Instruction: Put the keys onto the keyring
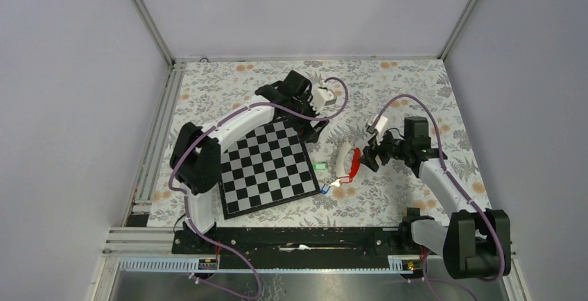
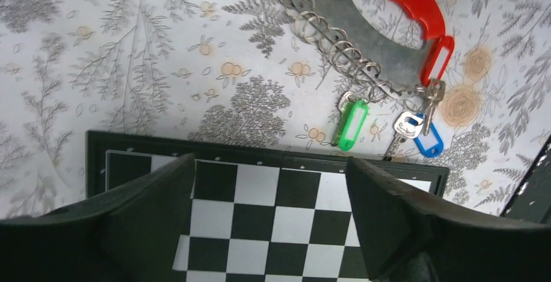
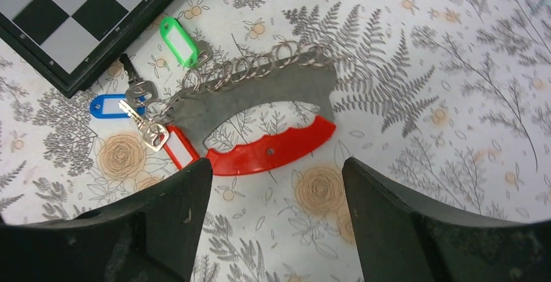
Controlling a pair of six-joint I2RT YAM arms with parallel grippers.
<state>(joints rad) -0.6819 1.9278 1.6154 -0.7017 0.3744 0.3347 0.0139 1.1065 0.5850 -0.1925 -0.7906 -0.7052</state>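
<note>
Top view: keyring (image 1: 356, 163) lies flat on the floral table (image 1: 416, 79), at 3 o'clock of the chessboard (image 1: 267, 169), not touching it. It is a red curved loop joined to a grey curved strip with a row of metal rings (image 3: 260, 67) along the strip's outer edge.

Keys (image 3: 144, 126) are bunched at the keyring's 7 o'clock end, touching the last rings; can't tell whether they are threaded on. Green tag (image 1: 319, 166) sits at 9 o'clock of the loop, just beside the board's right edge. Blue tag (image 1: 324, 190) is just beside the board's near right corner. Red-white tag (image 1: 341, 181) lies against the loop's tip.

Left gripper (image 2: 273, 217): jaws spread wide, nothing between them, over the board's edge, with the keys at 1 o'clock in its wrist view.

Right gripper (image 3: 276, 223): jaws apart, holding nothing, above the table with the red loop at its 12 o'clock, not touching it.
</note>
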